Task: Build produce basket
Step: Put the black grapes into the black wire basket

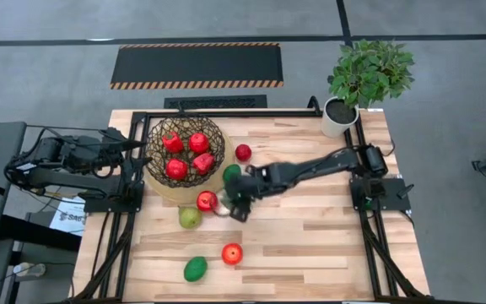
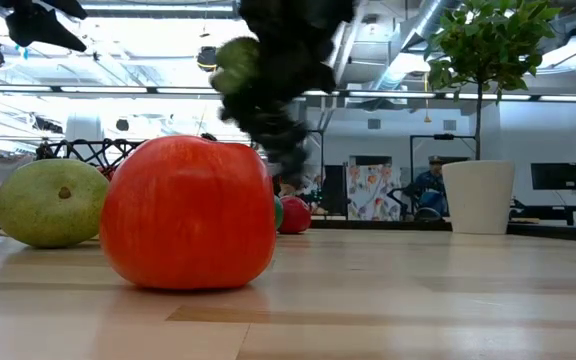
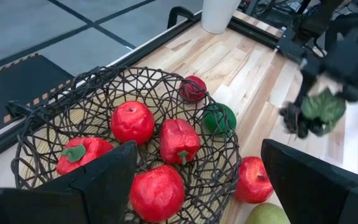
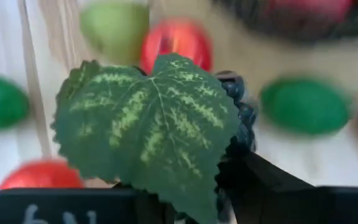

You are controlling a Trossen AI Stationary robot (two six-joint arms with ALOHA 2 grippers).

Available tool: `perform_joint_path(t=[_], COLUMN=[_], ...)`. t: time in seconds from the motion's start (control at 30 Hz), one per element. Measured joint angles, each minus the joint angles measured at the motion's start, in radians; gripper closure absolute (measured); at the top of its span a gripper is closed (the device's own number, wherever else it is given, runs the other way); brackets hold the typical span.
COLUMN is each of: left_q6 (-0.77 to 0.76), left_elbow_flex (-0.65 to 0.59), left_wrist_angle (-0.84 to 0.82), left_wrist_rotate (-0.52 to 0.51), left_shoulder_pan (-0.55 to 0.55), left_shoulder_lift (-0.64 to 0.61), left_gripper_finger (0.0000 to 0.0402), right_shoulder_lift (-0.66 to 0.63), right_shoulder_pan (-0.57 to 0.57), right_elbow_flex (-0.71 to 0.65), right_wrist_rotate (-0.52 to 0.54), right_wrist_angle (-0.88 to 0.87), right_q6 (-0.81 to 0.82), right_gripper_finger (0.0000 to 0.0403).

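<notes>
The dark wire basket (image 1: pixel 184 152) holds several red fruits and peppers. It also shows in the left wrist view (image 3: pixel 55 124). My right gripper (image 1: pixel 236 201) is shut on the dark purple grape bunch (image 4: pixel 236 118), just right of the basket, and the bunch's green leaf (image 4: pixel 148 124) covers it. The bunch hangs above the table in the low view (image 2: pixel 268 90). My left gripper (image 3: pixel 191 186) is open and empty at the basket's left rim. Loose on the table lie a red apple (image 1: pixel 207 201), a pear (image 1: pixel 190 217) and a green oval (image 1: pixel 231 173). My right gripper holds the grape bunch between its two fingers (image 4: pixel 291 193). The leaf (image 4: pixel 166 186) hides the place of contact, so I cannot tell which part it has. The bunch is lifted clear of the table, and its grapes hang below the gripper (image 2: pixel 283 140).
More produce lies loose: a red apple (image 1: pixel 243 152) behind the green oval, another red apple (image 1: pixel 232 253) and a green oval (image 1: pixel 195 268) near the front edge. A potted plant in a white pot (image 1: pixel 340 116) stands at the far right corner. People show in the room beyond.
</notes>
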Motion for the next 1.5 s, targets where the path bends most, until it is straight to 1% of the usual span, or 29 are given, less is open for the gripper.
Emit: perform_joint_path(t=[0.2,0.3,0.43,0.6,0.7,0.73,0.77,0.83,0.9,0.97,1.13,1.2,1.27,1.5], left_q6=[0.000,0.000,0.000,-0.001,-0.001,-0.002,-0.002,-0.002,-0.002,-0.006,-0.015,-0.015,-0.016,-0.008], left_elbow_flex=[0.000,0.000,0.000,0.000,0.000,0.000,0.000,0.000,0.000,0.000,0.000,0.000,0.000,0.000], left_wrist_angle=[-0.012,-0.012,-0.012,-0.012,-0.012,-0.012,-0.012,-0.013,-0.012,-0.012,-0.012,-0.013,-0.018,-0.018], left_wrist_rotate=[0.000,-0.019,-0.045,-0.051,-0.058,-0.064,-0.071,-0.077,-0.081,-0.081,-0.080,-0.076,-0.072,-0.073], left_shoulder_pan=[0.000,0.000,0.000,0.000,0.000,0.000,0.000,0.000,0.000,0.000,0.000,0.000,0.000,0.000], left_shoulder_lift=[0.000,0.000,0.000,0.000,0.000,0.000,0.000,0.000,0.000,0.000,0.000,0.000,0.000,0.000], left_gripper_finger=[0.0072,0.0072,0.0072,0.0072,0.0072,0.0072,0.0072,0.0072,0.0072,0.0072,0.0072,0.0072,0.0072,0.0072], right_shoulder_lift=[0.000,0.000,-0.001,0.012,0.044,0.049,0.063,0.100,0.121,0.162,0.232,0.259,0.281,0.321], right_shoulder_pan=[-0.081,-0.125,-0.186,-0.256,-0.283,-0.292,-0.299,-0.306,-0.316,-0.322,-0.335,-0.340,-0.341,-0.342], right_elbow_flex=[0.094,0.115,0.116,0.116,0.120,0.115,0.114,0.118,0.115,0.118,0.134,0.153,0.166,0.234], right_wrist_rotate=[0.006,0.006,0.006,0.005,0.005,0.005,0.005,0.004,0.004,0.004,0.002,-0.008,-0.010,-0.013], right_wrist_angle=[0.119,0.236,0.388,0.495,0.587,0.585,0.599,0.692,0.713,0.799,0.833,0.814,0.792,0.731], right_q6=[-0.164,-0.234,-0.273,-0.260,-0.245,-0.236,-0.228,-0.217,-0.212,-0.211,-0.147,-0.137,-0.136,-0.137], right_gripper_finger=[0.0287,0.0291,0.0291,0.0292,0.0291,0.0291,0.0291,0.0291,0.0291,0.0291,0.0290,0.0283,0.0267,0.0170])
